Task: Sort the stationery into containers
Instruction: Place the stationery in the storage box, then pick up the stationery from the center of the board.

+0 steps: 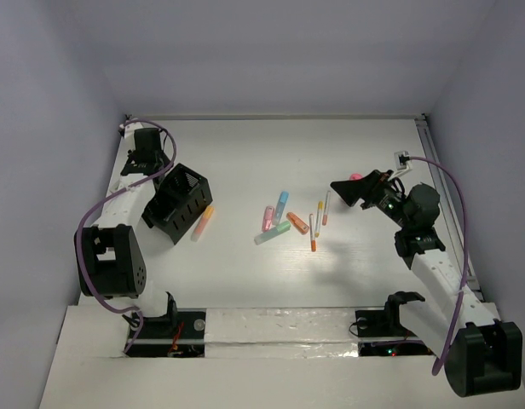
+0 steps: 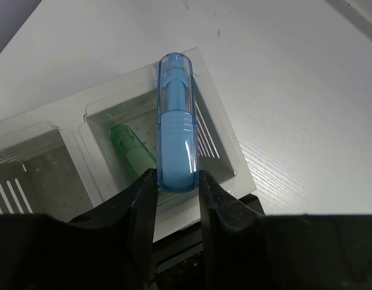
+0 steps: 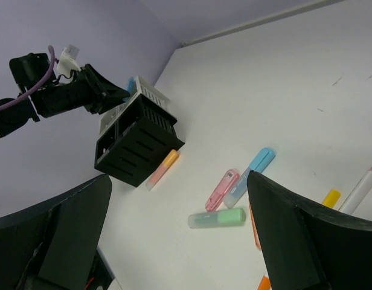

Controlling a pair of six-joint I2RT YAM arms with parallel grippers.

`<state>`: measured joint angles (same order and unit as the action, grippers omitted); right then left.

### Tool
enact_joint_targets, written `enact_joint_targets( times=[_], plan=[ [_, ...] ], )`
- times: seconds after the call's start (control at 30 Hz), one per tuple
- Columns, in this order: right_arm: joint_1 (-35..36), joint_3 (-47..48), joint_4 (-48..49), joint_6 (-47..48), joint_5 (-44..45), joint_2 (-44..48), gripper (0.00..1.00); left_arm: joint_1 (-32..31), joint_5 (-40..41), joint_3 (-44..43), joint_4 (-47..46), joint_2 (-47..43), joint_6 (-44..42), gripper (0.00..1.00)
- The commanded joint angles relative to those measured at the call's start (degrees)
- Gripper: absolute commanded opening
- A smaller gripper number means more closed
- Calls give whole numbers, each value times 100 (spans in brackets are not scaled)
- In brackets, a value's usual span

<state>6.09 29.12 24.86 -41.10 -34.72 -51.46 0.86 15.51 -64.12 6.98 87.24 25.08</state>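
Observation:
My left gripper [image 2: 177, 181] is shut on a blue marker [image 2: 177, 127] and holds it over a white mesh cup [image 2: 219, 130]. A green marker [image 2: 131, 154] lies inside that cup. In the top view this gripper [image 1: 147, 158] hovers at the back left, behind the black slotted organiser [image 1: 179, 203]. My right gripper [image 1: 341, 188] stands open and empty above the table, right of the loose stationery. That stationery includes a pink marker [image 3: 222, 188], a blue marker [image 3: 251, 172], a green marker [image 3: 219, 217] and thin white pens [image 1: 314, 232]. An orange marker [image 1: 202, 223] lies against the organiser.
A second mesh cup [image 2: 29, 169] stands beside the first one. A small pink object [image 1: 355, 176] shows just behind the right gripper. The enclosure's walls rise at the back and on both sides of the table. A raised strip [image 1: 279, 324] runs along the near edge.

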Motion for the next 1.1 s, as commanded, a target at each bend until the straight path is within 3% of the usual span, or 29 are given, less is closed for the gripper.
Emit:
enact_joint_targets(
  times=[0.0, 0.2, 0.43, 0.6, 0.7, 0.83, 0.97, 1.07],
  plan=[
    [50, 137, 151, 120, 70, 5, 100, 19, 154, 31, 49, -287, -135, 10],
    [50, 138, 133, 146, 70, 31, 100, 19, 154, 84, 110, -287, -188, 14],
    [50, 146, 151, 129, 70, -31, 100, 19, 198, 128, 40, -462, -240, 41],
    [50, 155, 177, 111, -17, -57, 100, -60, 242, 250, -214, -1032, -337, 44],
    [50, 146, 150, 146, 62, -48, 100, -481, 304, 347, -478, -1541, -486, 45],
    [50, 155, 159, 146, 62, -127, 100, -1578, 93, 435, -663, -1921, -549, 44],
    [103, 164, 133, 181, 114, -145, 100, -3368, 198, 592, -610, -1632, -268, 44],
    [103, 181, 45, 243, 167, -136, 100, -3934, 181, 1144, -1171, -1369, 136, 43]
  ],
)
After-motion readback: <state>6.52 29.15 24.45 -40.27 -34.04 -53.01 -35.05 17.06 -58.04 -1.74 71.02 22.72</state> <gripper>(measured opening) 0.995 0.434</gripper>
